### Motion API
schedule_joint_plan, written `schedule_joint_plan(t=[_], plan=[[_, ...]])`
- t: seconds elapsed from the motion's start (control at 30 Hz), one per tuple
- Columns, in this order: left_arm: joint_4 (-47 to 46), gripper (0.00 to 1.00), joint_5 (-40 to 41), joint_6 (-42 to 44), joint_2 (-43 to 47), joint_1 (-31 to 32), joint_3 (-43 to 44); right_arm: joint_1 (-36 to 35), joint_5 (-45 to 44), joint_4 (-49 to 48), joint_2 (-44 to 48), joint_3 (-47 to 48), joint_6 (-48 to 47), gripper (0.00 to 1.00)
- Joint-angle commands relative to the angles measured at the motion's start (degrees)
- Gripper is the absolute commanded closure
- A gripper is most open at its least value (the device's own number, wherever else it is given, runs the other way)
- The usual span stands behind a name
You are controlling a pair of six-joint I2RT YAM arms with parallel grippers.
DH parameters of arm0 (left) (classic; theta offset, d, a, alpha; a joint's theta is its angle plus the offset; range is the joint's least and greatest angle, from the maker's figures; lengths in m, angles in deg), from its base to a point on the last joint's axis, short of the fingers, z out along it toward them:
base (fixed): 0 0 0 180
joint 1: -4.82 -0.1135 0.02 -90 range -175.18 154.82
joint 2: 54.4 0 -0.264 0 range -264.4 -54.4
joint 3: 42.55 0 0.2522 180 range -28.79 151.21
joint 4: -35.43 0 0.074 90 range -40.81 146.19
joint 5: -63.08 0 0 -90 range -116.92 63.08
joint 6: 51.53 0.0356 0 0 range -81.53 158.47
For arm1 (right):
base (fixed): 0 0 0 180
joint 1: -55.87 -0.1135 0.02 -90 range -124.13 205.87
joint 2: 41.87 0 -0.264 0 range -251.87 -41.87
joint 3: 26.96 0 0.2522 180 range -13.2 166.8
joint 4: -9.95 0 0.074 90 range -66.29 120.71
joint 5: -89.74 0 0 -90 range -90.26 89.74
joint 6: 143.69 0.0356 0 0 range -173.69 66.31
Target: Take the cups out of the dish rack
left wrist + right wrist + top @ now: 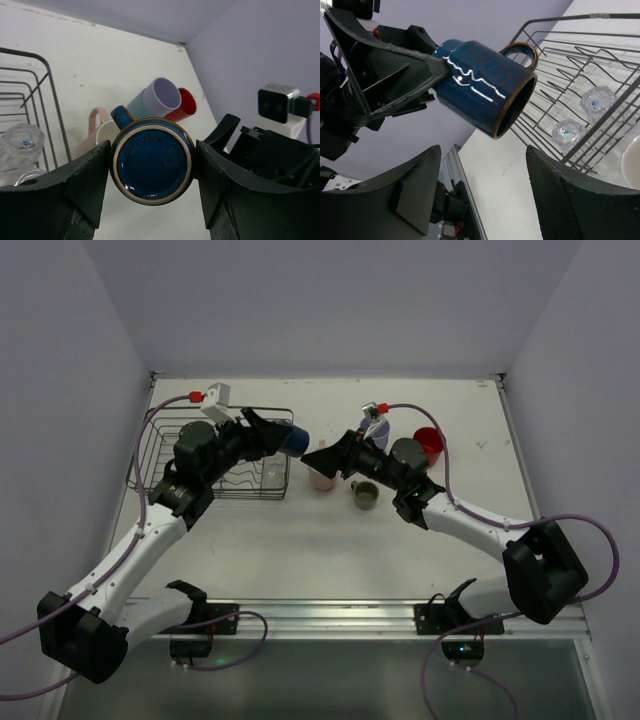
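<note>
Top external: high above and behind the small blue cup (pixel 293 441), facing steeply down; far off, whole table (pixel 330 545) in view.
Left wrist: directly behind the small blue cup, facing 1 round end; very near.
Right wrist: below and beside the small blue cup, facing up; near.
Shared: all 3 views hold the small blue cup and the dish rack (pixel 160 455) beside it.

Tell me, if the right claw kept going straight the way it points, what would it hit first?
Most likely the small blue cup, gripped by the left gripper. It sits straight ahead of the open right gripper, though the gap is unclear.
</note>
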Motion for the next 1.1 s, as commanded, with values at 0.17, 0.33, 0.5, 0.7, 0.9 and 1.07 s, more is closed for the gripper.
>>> schedule_joint_plan(t=[0.17, 0.33, 0.5, 0.7, 0.9, 1.07], plan=[[-10.55, 1.0, -10.07, -7.61, 6.52, 0.05, -3.05, -0.21, 4.7, -9.71, 1.32, 0.53, 0.03, 0.36], [-15.56, 1.0, -14.63, -12.7, 9.24, 0.05, -7.0, -0.38, 6.98, -13.3, 1.33, 0.88, 1.26, 0.43], [-19.87, 1.0, -16.14, -14.2, 10.65, 0.4, -9.99, -2.4, 7.61, -15.6, 0.71, 1.94, 2.05, 0.51], [-23.74, 0.95, -17.37, -16.67, 12.4, 0.49, -13.16, -4.16, 6.64, -25.15, 0.45, -1.39, 5.55, 0.65], [-19.09, 0.47, -19.12, -13.33, 14.43, 0.49, -11.93, -4.08, 5.67, -37.66, 0.97, -6.06, 8.99, 0.91], [-7.5, 0.05, -20.8, -3.94, 16.89, 0.49, -10.0, -4.08, 4.18, -30.39, 5.97, -7.55, 6.54, 1.0]])
